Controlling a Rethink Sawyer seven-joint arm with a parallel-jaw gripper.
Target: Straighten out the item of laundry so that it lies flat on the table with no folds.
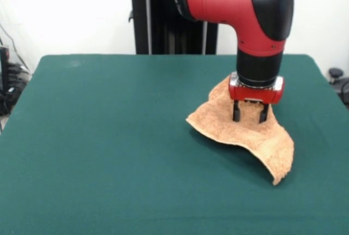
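The light orange-tan towel (262, 142) lies rumpled on the right half of the dark green table (109, 137). Its near edge curls up off the cloth and casts a shadow, and one corner points toward the front right. My gripper (250, 116) comes straight down onto the towel's upper middle. Its two black fingers (236, 112) stand apart with tan cloth showing between them, tips at the towel's surface. The arm hides the far part of the towel.
The robot's black pedestal (163, 22) stands behind the table's far edge. Cables and dark equipment (11, 82) sit beyond the left edge, and a dark object (338, 79) lies off the right edge.
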